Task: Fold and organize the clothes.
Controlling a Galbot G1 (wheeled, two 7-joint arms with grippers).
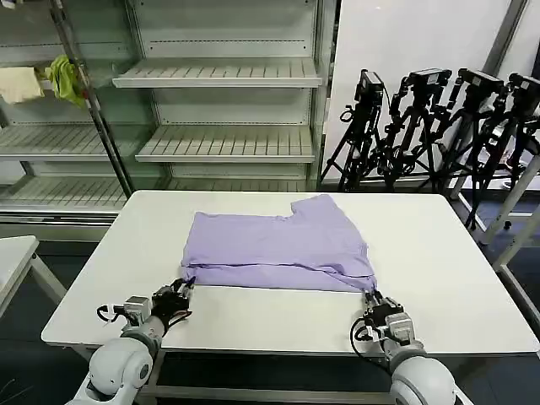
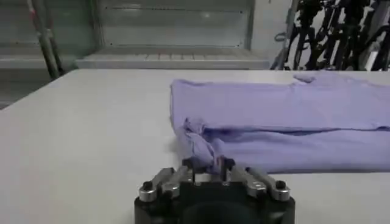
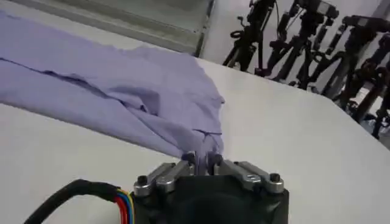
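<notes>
From the head view, a lavender T-shirt (image 1: 283, 251) lies folded on the white table (image 1: 439, 270), its near edge doubled over into a thick band. The left gripper (image 1: 186, 287) sits at the shirt's near left corner and the right gripper (image 1: 371, 297) at the near right corner, both low on the tabletop. Behind the table stand empty metal shelves (image 1: 224, 110); a yellow-green cloth (image 1: 66, 78) and a cream cloth (image 1: 18, 83) hang at the far left, and camera tripods (image 1: 439, 126) are clustered at the far right.

In the left wrist view, the left gripper (image 2: 208, 164) has its fingers pinched together on a bunched corner of the T-shirt (image 2: 286, 122).

In the right wrist view, the right gripper (image 3: 202, 160) is likewise clamped on the T-shirt (image 3: 109, 91), the fabric pulled into a point between its fingers.
</notes>
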